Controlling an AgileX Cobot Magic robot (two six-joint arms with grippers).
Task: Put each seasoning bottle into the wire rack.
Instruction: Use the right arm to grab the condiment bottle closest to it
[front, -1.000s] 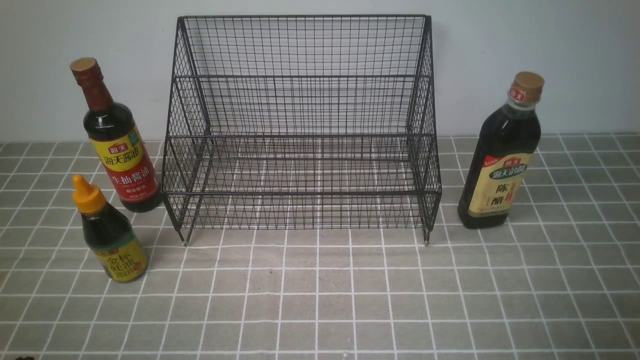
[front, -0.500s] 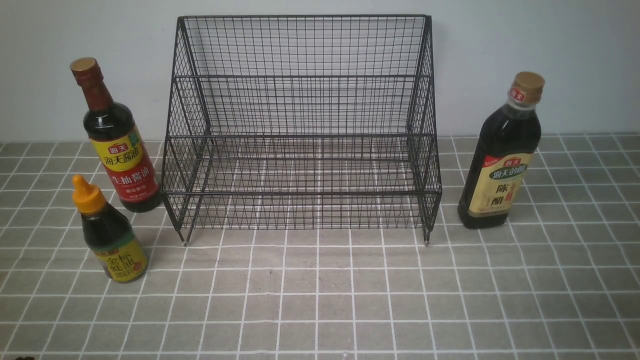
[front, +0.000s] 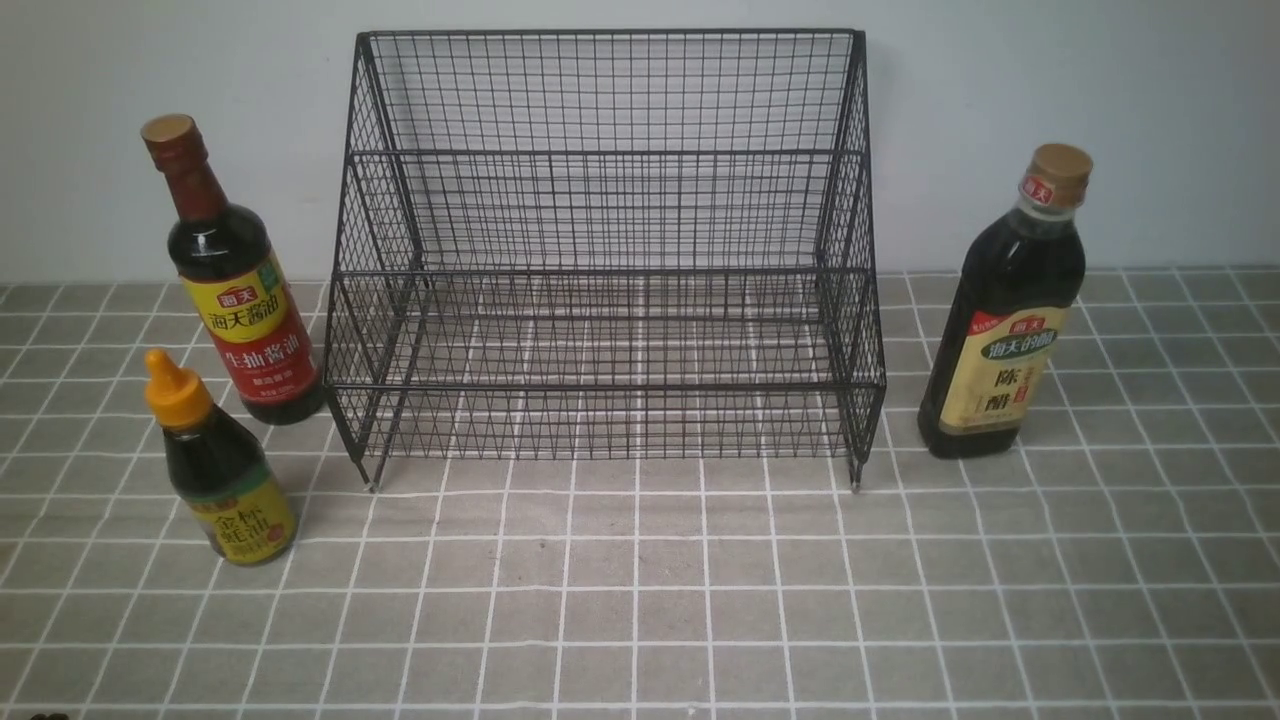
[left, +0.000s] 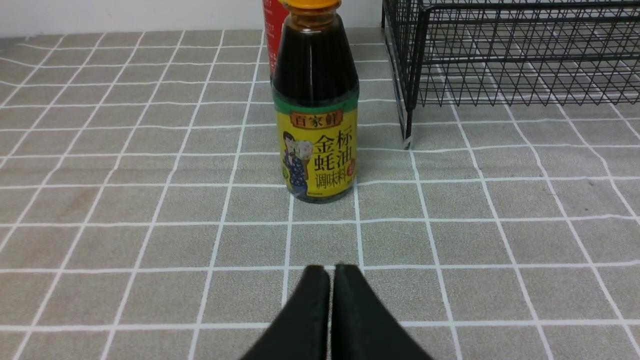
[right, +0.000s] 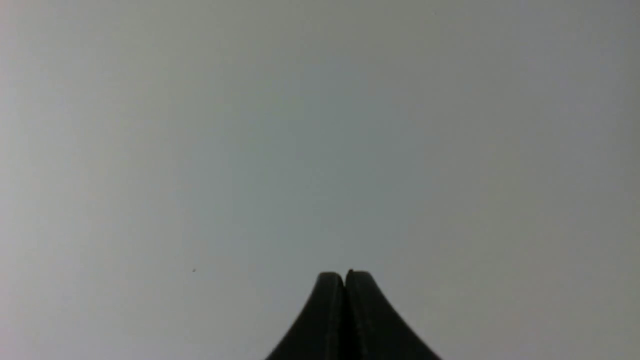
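Observation:
The black wire rack (front: 610, 270) stands mid-table against the wall, with nothing in it. The tall red-yellow-label bottle (front: 232, 285) stands left of it. The short orange-capped bottle (front: 215, 465) stands in front of that one. The tall beige-label bottle (front: 1005, 320) stands to the rack's right. In the left wrist view my left gripper (left: 331, 270) is shut and empty, a short way from the short bottle (left: 316, 105), with the rack's corner (left: 407, 75) beside it. My right gripper (right: 345, 274) is shut and empty, facing only a blank grey surface. Neither gripper shows in the front view.
The grey tablecloth with a white grid (front: 640, 600) covers the table. A pale wall (front: 1150, 120) rises right behind the rack. The red label of the tall bottle (left: 272, 30) shows behind the short bottle in the left wrist view.
The tall beige-label bottle and the rack sit where they were before; nothing else on the table has moved.

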